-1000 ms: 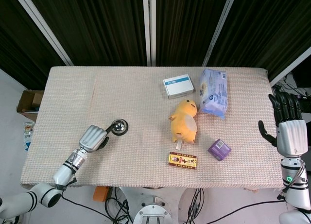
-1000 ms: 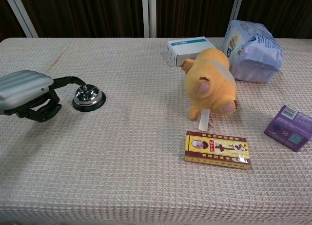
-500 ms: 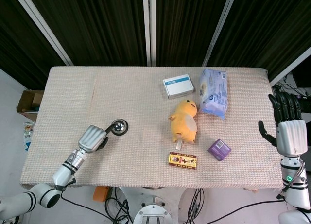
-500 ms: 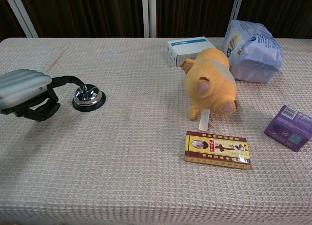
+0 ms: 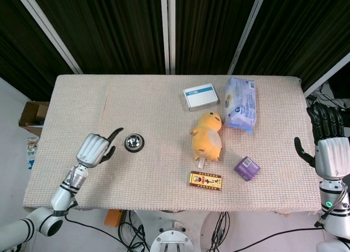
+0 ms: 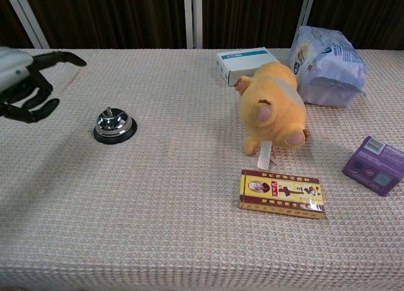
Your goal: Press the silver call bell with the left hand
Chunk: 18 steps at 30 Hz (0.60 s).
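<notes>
The silver call bell (image 5: pixel 134 142) stands on its black base on the left part of the cloth-covered table (image 5: pixel 164 115); in the chest view the bell (image 6: pixel 114 125) has nothing on it. My left hand (image 5: pixel 94 148) hovers to the left of the bell, raised off it, holding nothing. One finger points toward the bell and the others are curled in, as the chest view of the left hand (image 6: pixel 22 83) shows. My right hand (image 5: pixel 330 151) stays off the table's right edge, fingers spread upward and empty.
A yellow plush animal (image 5: pixel 208 136) lies mid-table. Behind it are a white box (image 5: pixel 200 96) and a blue packet (image 5: pixel 240 104). A purple box (image 5: pixel 246 168) and a red-and-yellow flat box (image 5: pixel 205 180) sit nearer the front edge.
My left hand has lifted off the bell and drawn back to the left and upward; its finger no longer touches the bell's button. The right hand has barely moved.
</notes>
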Motion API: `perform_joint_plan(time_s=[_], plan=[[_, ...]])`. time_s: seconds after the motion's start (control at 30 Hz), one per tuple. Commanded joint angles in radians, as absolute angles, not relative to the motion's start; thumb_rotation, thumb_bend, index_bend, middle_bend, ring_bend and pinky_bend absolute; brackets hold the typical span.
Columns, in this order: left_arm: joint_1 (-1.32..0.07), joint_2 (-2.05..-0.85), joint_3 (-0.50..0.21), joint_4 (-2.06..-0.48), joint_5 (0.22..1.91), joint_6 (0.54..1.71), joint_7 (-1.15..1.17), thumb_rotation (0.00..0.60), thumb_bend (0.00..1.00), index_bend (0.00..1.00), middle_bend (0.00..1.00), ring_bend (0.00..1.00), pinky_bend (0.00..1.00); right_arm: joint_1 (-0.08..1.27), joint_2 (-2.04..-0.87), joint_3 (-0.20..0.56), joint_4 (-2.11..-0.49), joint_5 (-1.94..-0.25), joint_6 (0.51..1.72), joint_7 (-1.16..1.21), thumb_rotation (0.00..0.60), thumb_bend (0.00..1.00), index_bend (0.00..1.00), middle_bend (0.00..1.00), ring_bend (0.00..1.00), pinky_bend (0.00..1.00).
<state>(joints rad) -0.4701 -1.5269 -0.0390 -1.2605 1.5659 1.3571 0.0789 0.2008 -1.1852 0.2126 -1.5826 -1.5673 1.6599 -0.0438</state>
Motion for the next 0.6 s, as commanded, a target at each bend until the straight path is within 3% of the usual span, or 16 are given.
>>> perform_joint_plan(time_s=[0.03, 0.1, 0.17, 0.23, 0.4, 0.6], plan=[[-0.353, -1.391, -0.058, -1.354, 1.564, 1.524, 0.108, 0.600, 0.15, 0.14, 0.53, 0.54, 0.63, 0.179, -1.176, 0.190, -1.566, -1.568, 1.663, -0.043, 0.600, 0.29, 0.00, 0.00, 0.00, 0.00], [-0.294, -1.339, -0.047, -1.387, 1.538, 1.574, 0.147, 0.566, 0.03, 0.13, 0.20, 0.19, 0.39, 0.153, -1.162, 0.161, -1.548, -1.550, 1.647, -0.063, 0.600, 0.25, 0.00, 0.00, 0.00, 0.00], [-0.244, -1.313, -0.032, -1.383, 1.539, 1.630, 0.150, 0.473, 0.00, 0.12, 0.07, 0.07, 0.24, 0.125, -1.140, 0.131, -1.548, -1.511, 1.614, -0.110, 0.600, 0.19, 0.00, 0.00, 0.00, 0.00], [-0.188, -1.301, -0.009, -1.362, 1.533, 1.671, 0.114, 0.364, 0.00, 0.12, 0.05, 0.05, 0.21, 0.095, -1.116, 0.097, -1.566, -1.470, 1.579, -0.164, 0.600, 0.14, 0.00, 0.00, 0.00, 0.00], [-0.090, -1.292, 0.038, -1.331, 1.480, 1.671, 0.053, 0.224, 0.00, 0.12, 0.05, 0.05, 0.19, 0.039, -1.105, 0.046, -1.585, -1.431, 1.559, -0.193, 0.600, 0.08, 0.00, 0.00, 0.00, 0.00], [-0.058, -1.264, 0.051, -1.353, 1.475, 1.648, 0.062, 0.204, 0.00, 0.12, 0.05, 0.05, 0.19, 0.027, -1.129, 0.036, -1.547, -1.459, 1.568, -0.174, 0.600, 0.10, 0.00, 0.00, 0.00, 0.00]])
